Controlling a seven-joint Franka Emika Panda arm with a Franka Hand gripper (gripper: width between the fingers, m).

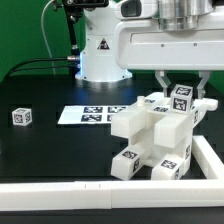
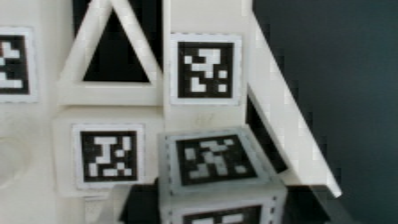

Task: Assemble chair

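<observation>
Small cube between fingers of hand

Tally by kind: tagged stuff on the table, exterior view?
chair: 1
cube: 1
marker board: 1
Total: 3

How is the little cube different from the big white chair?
The cube is tiny and one single block; the chair is far bigger, built of several chunky pieces. The cube sits alone on the table at the exterior view's left; the chair stands at the right, beneath the robot arm. Both are white with black-and-white square tags.
</observation>
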